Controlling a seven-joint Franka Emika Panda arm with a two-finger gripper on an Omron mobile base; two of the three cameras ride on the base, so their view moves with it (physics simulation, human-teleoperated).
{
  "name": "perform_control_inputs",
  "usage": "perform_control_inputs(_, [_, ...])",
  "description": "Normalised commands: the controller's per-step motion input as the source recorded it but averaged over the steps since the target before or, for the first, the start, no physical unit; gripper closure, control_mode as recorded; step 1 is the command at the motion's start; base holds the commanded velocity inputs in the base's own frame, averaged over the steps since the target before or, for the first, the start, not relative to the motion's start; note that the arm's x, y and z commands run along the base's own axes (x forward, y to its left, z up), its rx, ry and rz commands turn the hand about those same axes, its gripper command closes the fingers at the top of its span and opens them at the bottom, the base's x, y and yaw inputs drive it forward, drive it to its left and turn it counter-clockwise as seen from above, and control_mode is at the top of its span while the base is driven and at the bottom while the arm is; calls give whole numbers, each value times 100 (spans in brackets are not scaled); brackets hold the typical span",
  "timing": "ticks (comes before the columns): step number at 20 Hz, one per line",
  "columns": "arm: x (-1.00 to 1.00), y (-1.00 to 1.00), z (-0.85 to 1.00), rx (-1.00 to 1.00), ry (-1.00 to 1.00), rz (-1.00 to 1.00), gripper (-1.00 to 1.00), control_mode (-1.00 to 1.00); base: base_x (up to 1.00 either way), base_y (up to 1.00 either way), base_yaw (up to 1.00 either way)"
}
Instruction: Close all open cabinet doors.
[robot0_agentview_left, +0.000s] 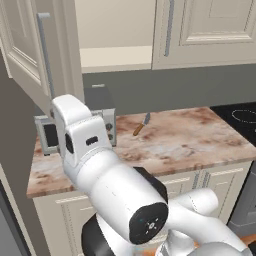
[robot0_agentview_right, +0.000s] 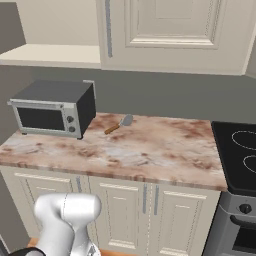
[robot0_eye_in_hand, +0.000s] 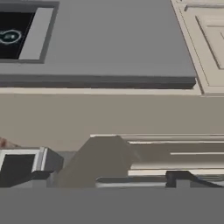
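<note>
Because one wall-cabinet door (robot0_agentview_left: 22, 47) at the upper left of the left base view stands swung out toward you, with its long grey bar handle (robot0_agentview_left: 46, 52) facing the arm, that is the door you have left to shut; the neighbouring closed door (robot0_agentview_left: 205, 30) at the upper right already sits flush, as the right base view's top centre confirms (robot0_agentview_right: 172, 32). Between them the bare cabinet shelf (robot0_agentview_left: 115, 59) shows how far the open leaf has to travel. You have the arm (robot0_agentview_left: 82, 142) raised at the left of the frame, just below the open door, which looks like a reach to push its face. The gripper's fingertips (robot0_eye_in_hand: 37, 176) rise dark at the bottom of the hand view, set wide with nothing between them. Mind the toaster oven (robot0_agentview_right: 52, 109) and the spatula (robot0_agentview_right: 119, 124) on the marble countertop (robot0_agentview_right: 150, 150) beneath the swing.
</note>
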Motion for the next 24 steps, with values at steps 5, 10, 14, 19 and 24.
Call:
perform_control_inputs(5, [18, 17, 0, -6, -8, -14, -100, -100, 0, 0, 0])
perform_control_inputs(10, [14, 4, 0, -3, -8, -16, -100, -100, 0, 0, 0])
perform_control_inputs(14, [15, 0, -3, 0, -7, -16, -100, -100, 0, 0, 0])
perform_control_inputs(19, [22, 2, -3, 1, -7, -10, -100, -100, 0, 0, 0])
perform_control_inputs(24, [12, 9, 0, 3, -6, -3, -100, -100, 0, 0, 0])
